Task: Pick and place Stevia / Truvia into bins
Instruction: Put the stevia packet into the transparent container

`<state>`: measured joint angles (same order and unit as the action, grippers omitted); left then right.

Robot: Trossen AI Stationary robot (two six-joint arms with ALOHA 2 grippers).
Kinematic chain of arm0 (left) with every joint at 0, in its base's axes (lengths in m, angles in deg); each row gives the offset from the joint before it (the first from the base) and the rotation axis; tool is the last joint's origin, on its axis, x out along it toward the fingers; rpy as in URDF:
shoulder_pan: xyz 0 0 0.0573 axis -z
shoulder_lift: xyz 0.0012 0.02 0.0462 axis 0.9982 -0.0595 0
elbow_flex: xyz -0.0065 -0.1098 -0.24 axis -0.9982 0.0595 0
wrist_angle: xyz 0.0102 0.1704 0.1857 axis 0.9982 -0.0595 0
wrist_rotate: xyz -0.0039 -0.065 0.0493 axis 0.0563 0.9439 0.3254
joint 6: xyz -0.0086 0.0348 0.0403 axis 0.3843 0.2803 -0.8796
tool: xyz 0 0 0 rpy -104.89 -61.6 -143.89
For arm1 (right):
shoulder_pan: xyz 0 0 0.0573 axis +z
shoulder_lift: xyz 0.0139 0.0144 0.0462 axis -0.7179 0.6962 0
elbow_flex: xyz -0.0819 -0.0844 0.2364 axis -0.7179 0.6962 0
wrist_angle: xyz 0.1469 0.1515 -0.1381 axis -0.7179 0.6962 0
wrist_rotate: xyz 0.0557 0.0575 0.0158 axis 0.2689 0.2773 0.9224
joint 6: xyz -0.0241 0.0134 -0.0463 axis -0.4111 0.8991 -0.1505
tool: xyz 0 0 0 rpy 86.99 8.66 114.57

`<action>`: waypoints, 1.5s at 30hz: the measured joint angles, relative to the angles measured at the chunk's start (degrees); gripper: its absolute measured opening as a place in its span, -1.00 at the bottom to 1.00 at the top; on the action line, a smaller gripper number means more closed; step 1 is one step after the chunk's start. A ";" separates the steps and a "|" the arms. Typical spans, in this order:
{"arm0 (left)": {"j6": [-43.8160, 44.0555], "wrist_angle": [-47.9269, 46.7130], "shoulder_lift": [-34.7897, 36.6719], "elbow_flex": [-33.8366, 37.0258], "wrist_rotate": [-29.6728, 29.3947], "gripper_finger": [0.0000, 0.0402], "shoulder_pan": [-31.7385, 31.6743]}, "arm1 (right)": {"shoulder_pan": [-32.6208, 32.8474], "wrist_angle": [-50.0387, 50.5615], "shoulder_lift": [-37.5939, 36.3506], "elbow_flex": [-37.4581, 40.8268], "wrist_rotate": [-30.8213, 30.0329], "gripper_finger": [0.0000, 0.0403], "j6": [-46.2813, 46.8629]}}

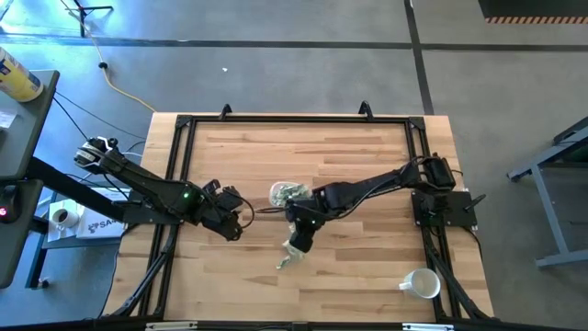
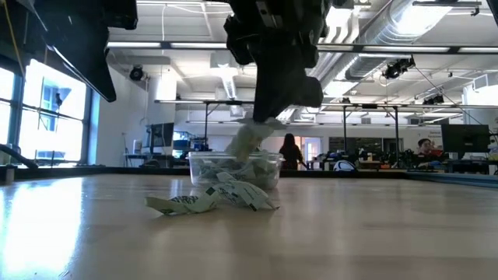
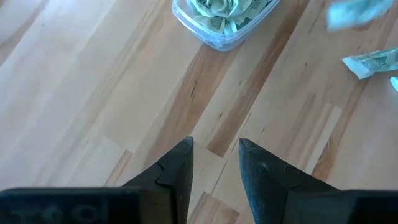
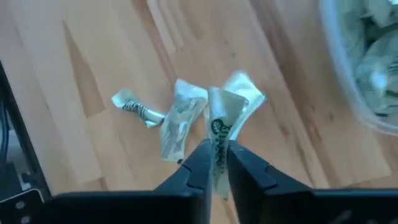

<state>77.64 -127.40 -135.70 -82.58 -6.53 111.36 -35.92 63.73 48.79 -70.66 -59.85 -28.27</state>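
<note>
Packet (image 4: 219, 134) was pinched mid-body in right gripper (image 4: 216, 163), off the table near bin (image 1: 287, 193); light, floppy paper, likely slips. Left gripper (image 3: 214, 163) idled beside, narrow gap, empty.

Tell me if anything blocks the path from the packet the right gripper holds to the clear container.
Nothing visible does. The right gripper is shut on a packet above bare wood, and the clear container sits close beside it, open-topped. The left gripper waits off to the side.
</note>
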 joint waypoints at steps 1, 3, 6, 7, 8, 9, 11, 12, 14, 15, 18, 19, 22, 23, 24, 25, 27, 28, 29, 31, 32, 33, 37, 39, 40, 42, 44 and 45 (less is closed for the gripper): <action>0.06 0.00 0.00 -0.01 0.00 -0.19 0.00 | 0.01 0.26 -0.02 0.00 0.00 -0.75 -0.13; 0.43 0.00 -0.02 -0.02 0.00 -0.19 0.00 | 0.18 0.35 -0.02 0.00 -0.70 -0.63 -0.51; 0.54 0.00 -0.02 -0.02 -0.04 -0.19 0.00 | 0.58 1.14 -0.02 0.00 -1.39 -0.42 -0.67; 0.63 0.00 -0.02 -0.02 -0.04 -0.19 0.00 | 0.70 1.88 -0.02 0.00 -1.83 -0.35 -0.60; 0.66 0.00 -0.02 -0.02 -0.04 -0.19 0.00 | 0.71 2.99 -0.02 0.00 -2.54 -0.28 -0.51; 0.67 0.00 -0.02 -0.02 -0.04 -0.19 0.00 | 0.71 4.20 -0.02 0.00 -3.14 -0.22 -0.33; 0.67 0.00 -0.02 -0.02 -0.04 -0.19 0.00 | 0.71 5.92 -0.02 0.00 -3.54 -0.14 -0.23; 0.67 0.00 -0.02 -0.02 -0.08 -0.19 0.00 | 0.71 6.58 0.14 0.00 -4.28 -0.11 -0.31; 0.66 0.02 -0.02 -0.02 -0.15 -0.19 0.00 | 1.06 6.81 0.80 0.00 -6.88 -0.06 -0.60; 0.67 0.02 -0.02 -0.02 -0.15 -0.19 0.00 | 1.22 6.53 1.31 0.00 -8.07 -0.03 -0.68; 0.67 0.02 -0.02 -0.02 -0.17 -0.19 0.00 | 1.35 3.75 3.10 0.00 -9.52 0.04 -0.80; 0.67 0.03 -0.02 -0.02 -0.17 -0.19 0.00 | 1.40 2.98 3.62 0.00 -9.46 0.07 -0.84; 0.67 -0.02 -0.04 -0.02 -0.16 -0.19 0.00 | 1.45 3.41 5.15 -0.03 -10.87 0.16 -2.36; 0.67 -0.05 -0.04 -0.02 -0.15 -0.19 0.00 | 1.46 3.85 5.56 0.00 -12.07 0.18 -2.76; 0.67 -0.04 -0.04 -0.02 -0.17 -0.19 0.00 | 1.42 3.92 5.75 0.02 -13.13 0.20 -3.30; 0.67 -0.07 -0.04 -0.02 -0.16 -0.19 0.00 | 1.41 3.61 5.99 0.02 -13.79 0.21 -4.00; 0.67 -0.13 -0.04 -0.02 -0.15 -0.19 0.00 | 1.38 3.10 6.59 -0.03 -14.68 0.21 -5.43; 0.67 -0.16 -0.04 -0.02 -0.15 -0.19 0.00 | 1.38 3.14 7.09 -0.03 -15.36 0.21 -5.60; 0.67 -0.20 -0.04 -0.02 -0.15 -0.19 0.00 | 1.39 3.30 7.53 -0.02 -15.69 0.21 -5.58; 0.67 -0.42 -0.04 -0.02 -0.15 -0.19 0.00 | 1.39 2.88 8.51 0.00 -15.16 0.19 -5.58; 0.67 -0.48 -0.04 -0.02 -0.15 -0.19 0.00 | 1.40 2.74 8.85 0.00 -14.84 0.18 -5.58; 0.67 -0.46 -0.04 -0.02 -0.15 -0.19 0.00 | 1.41 2.79 9.41 -0.02 -14.74 0.17 -5.50; 0.67 -0.66 -0.04 -0.02 -0.15 -0.19 0.00 | 1.18 3.31 11.09 -0.31 -13.46 0.08 -4.54; 0.67 -0.71 -0.04 -0.02 -0.13 -0.19 0.00 | 0.91 3.91 11.21 -0.33 -12.85 -0.05 -4.24; 0.67 -0.79 -0.04 -0.02 -0.15 -0.19 0.00 | 0.91 4.03 11.21 -0.32 -12.83 -0.15 -4.18; 0.67 -0.84 -0.04 -0.02 -0.14 -0.19 0.00 | 0.87 4.38 10.55 -0.27 -13.42 -0.40 -4.11; 0.67 -0.87 -0.04 -0.02 -0.13 -0.19 0.00 | 0.95 6.24 9.52 -0.01 -14.24 -0.69 -4.82; 0.67 -0.91 -0.04 -0.02 -0.13 -0.19 0.00 | 0.91 7.37 8.95 0.06 -14.64 -0.84 -5.01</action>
<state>78.31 -128.30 -135.75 -82.60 -6.66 111.36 -35.01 71.10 57.74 -70.60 -74.49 -33.28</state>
